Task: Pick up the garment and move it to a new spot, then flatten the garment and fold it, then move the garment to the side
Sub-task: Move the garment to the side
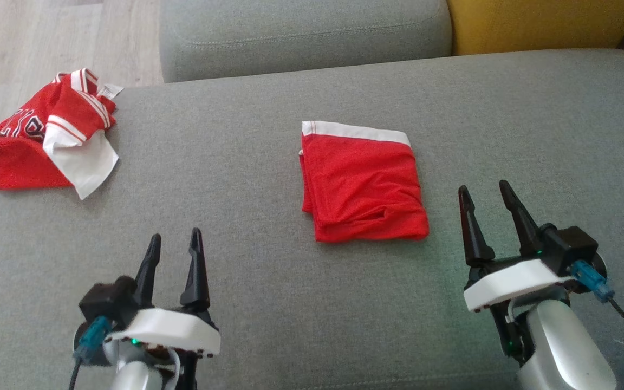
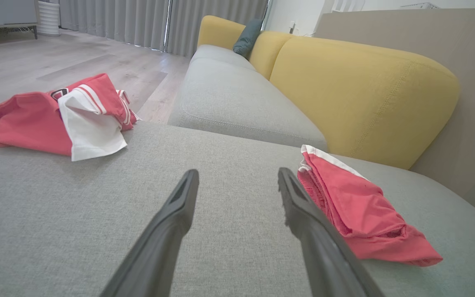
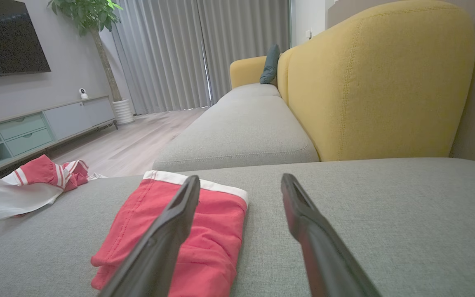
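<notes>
A red garment (image 1: 363, 184) with a white waistband lies folded into a neat rectangle in the middle of the grey sofa seat (image 1: 268, 303). In the left wrist view this folded garment (image 2: 361, 206) lies just right of the fingers; in the right wrist view the same garment (image 3: 217, 214) is partly behind the left finger. A second red and white garment (image 1: 46, 135) lies crumpled at the seat's far left corner. My left gripper (image 1: 175, 234) stands open and empty, near and left of the folded one. My right gripper (image 1: 483, 186) is open and empty just right of it.
The seat's left edge drops to a wooden floor (image 1: 30, 38). Behind the seat are a second grey cushion (image 1: 301, 32) and a yellow backrest (image 1: 539, 24). A TV cabinet (image 3: 35, 128) stands across the room.
</notes>
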Robot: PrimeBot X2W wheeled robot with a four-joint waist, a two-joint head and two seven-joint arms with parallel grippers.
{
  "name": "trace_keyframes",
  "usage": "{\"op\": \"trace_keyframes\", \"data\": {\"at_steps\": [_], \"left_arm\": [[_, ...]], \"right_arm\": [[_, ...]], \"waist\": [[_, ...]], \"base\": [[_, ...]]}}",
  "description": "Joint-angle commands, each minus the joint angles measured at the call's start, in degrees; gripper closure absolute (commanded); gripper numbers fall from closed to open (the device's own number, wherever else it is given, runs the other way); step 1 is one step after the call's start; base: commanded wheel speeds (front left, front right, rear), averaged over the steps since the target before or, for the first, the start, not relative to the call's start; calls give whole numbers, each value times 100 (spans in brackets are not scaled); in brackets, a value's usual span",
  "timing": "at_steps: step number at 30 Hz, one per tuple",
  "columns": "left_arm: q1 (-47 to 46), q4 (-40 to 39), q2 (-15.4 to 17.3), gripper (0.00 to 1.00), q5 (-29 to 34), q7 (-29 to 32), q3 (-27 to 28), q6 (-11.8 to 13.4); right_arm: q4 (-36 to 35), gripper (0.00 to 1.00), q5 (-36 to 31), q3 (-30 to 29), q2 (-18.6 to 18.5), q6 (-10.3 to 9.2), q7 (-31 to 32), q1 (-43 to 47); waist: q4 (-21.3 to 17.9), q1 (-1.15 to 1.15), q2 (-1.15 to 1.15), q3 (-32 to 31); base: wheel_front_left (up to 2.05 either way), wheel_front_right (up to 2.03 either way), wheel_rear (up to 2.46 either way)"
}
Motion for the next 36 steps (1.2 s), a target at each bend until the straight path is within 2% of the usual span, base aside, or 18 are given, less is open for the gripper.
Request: {"op": "trace_keyframes", "data": {"at_steps": [1, 17, 21, 26, 31, 36], "left_arm": [[-135, -157, 15, 0, 53, -70, 138, 32], [-112, -166, 15, 0, 43, -70, 105, 47], [-148, -193, 15, 0, 48, -70, 92, 56], [-265, -245, 15, 0, 66, -70, 63, 56], [-413, -291, 15, 0, 27, -70, -29, 53], [-589, -299, 15, 0, -9, -70, -113, 54]], "right_arm": [[-176, 0, 30, 154, 57, 37, -52, -113], [-191, 0, -4, 126, 57, 37, 38, -103], [-171, 0, -90, 49, 57, 37, 235, -201], [-43, 0, -189, -143, 29, 37, 958, -600], [265, 0, 155, -41, -323, 37, 2036, -1262], [646, 0, 607, 169, -661, 37, 2768, -1900]], "waist": [[-1, 0, 0, -4], [27, 0, 0, -4], [51, 0, 0, 81], [119, 0, 0, 306], [262, 0, 0, 656], [476, 0, 0, 1023]], "base": [[0, 0, 0], [0, 0, 0], [0, 0, 0], [0, 0, 0], [0, 0, 0], [0, 0, 0]]}}
